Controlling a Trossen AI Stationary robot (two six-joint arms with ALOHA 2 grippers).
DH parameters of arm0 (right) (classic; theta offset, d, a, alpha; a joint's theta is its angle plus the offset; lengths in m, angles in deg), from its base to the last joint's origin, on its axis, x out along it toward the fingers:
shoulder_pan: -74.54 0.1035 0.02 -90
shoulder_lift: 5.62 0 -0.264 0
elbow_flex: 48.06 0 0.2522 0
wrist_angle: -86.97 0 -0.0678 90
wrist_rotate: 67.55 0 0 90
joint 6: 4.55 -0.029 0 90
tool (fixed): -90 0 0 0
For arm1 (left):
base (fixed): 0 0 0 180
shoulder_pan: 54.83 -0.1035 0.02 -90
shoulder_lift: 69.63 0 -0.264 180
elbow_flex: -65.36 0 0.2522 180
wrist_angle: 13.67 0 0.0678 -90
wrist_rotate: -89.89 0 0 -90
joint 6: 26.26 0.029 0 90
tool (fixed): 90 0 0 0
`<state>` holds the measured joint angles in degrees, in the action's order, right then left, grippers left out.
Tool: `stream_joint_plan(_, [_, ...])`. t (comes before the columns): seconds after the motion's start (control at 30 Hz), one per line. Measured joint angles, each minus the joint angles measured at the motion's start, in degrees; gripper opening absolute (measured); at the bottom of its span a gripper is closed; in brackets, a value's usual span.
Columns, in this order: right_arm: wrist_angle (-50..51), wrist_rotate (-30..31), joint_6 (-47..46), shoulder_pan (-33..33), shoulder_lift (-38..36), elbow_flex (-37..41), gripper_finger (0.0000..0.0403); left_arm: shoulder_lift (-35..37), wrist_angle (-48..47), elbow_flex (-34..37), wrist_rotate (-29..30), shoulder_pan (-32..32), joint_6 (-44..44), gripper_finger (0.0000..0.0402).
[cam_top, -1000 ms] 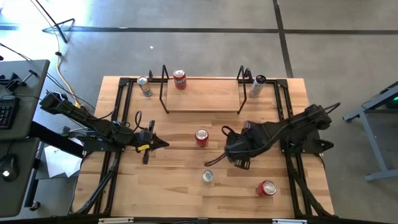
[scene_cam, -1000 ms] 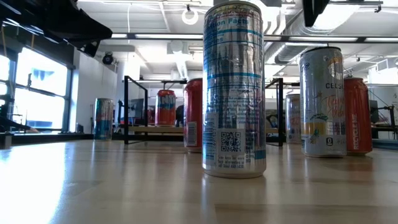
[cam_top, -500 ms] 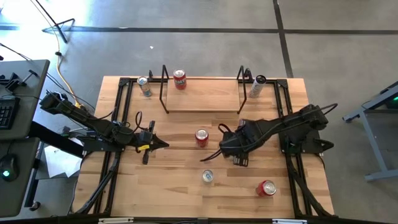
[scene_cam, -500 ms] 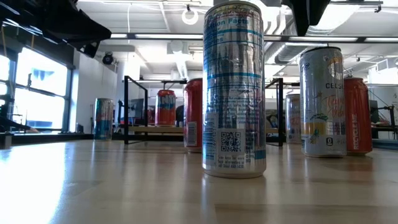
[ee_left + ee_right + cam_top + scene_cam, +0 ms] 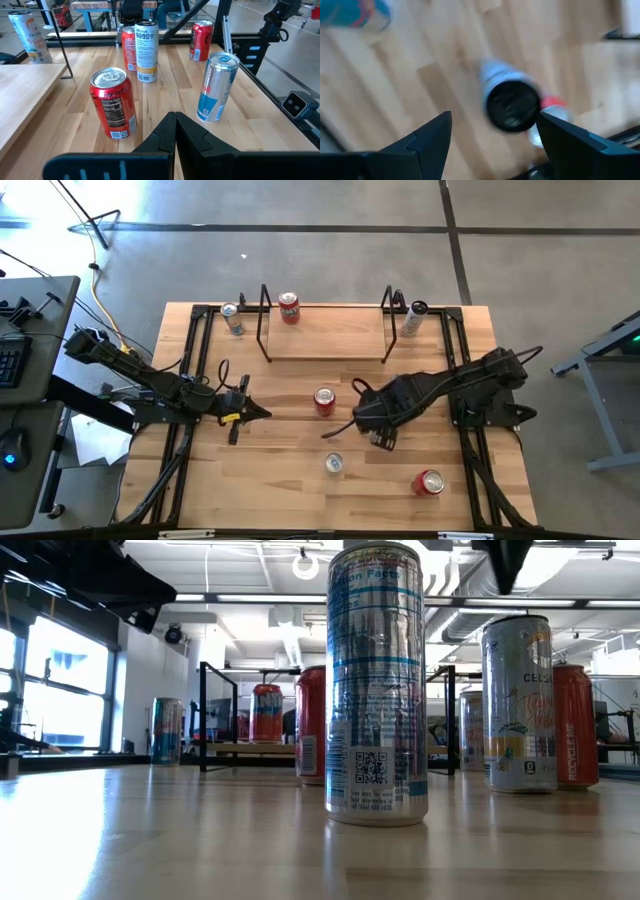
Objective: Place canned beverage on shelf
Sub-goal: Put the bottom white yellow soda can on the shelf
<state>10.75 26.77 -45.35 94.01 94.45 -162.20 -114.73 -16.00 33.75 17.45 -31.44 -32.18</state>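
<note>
The shelf point(image 5: 325, 340), a light-wood board with black wire ends, stands at the table's far middle, and a red can point(image 5: 289, 307) stands on its far edge. On the table stand a red can point(image 5: 324, 400), a silver-blue can point(image 5: 333, 464) and a red can point(image 5: 429, 482). My right gripper point(image 5: 372, 425) hangs open, pointing down, high above a white dark-topped can point(image 5: 512, 102). That can point(image 5: 146, 50) stands beside another red can point(image 5: 129, 47). My left gripper point(image 5: 262, 413) rests shut left of the centre red can point(image 5: 112, 102).
A silver can point(image 5: 232, 318) stands left of the shelf and a white can point(image 5: 415, 318) right of it. Black rails point(image 5: 195, 370) run along both table sides. In the low view the silver-blue can point(image 5: 377, 690) stands nearest the near edge. Bare wood lies at the near left.
My right gripper has turned a little about its wrist while staying above the cans under it. The cans and my left arm have kept still.
</note>
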Motion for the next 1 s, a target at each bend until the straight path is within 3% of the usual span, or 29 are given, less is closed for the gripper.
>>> stream_joint_plan(0.1, [0.0, -3.4, -1.3, 0.7, 0.0, 0.0, 0.0263, 0.0, 0.0, 0.0, 0.0, 0.0, 0.0, 0.0])
stream_joint_plan(0.2, [0.0, -2.4, 0.9, 2.4, 0.0, 0.0, 0.0217, 0.0, 0.0, 0.0, 0.0, 0.0, 0.0, 0.0])
stream_joint_plan(0.37, [0.0, 0.8, 6.8, 5.6, -0.3, 0.0, 0.0049, 0.0, 0.0, 0.0, 0.0, 0.0, 0.0, 0.0])
stream_joint_plan(0.43, [0.0, 2.9, 7.7, 6.5, -1.3, 0.0, 0.0016, 0.0, 0.0, 0.0, 0.0, 0.0, -0.4, 0.0])
stream_joint_plan(0.53, [-0.4, 6.3, 5.5, 7.3, -4.8, 1.9, 0.0039, 0.0, 0.0, 0.0, -0.6, 0.0, -0.9, 0.0])
stream_joint_plan(0.7, [-0.9, 7.3, -2.9, 9.4, -13.5, 14.8, 0.0049, 0.0, 0.0, 0.0, -0.8, 1.1, -0.9, 0.0])
stream_joint_plan(0.87, [-11.2, 13.9, -7.6, 12.0, -21.1, 23.1, 0.0053, 0.0, 0.6, 0.0, -0.4, 1.5, 0.5, 0.0])
stream_joint_plan(1.0, [-17.4, 14.4, -8.1, 12.2, -23.4, 24.4, 0.0089, 0.0, 0.8, 0.0, -0.3, 1.5, 0.5, 0.0])
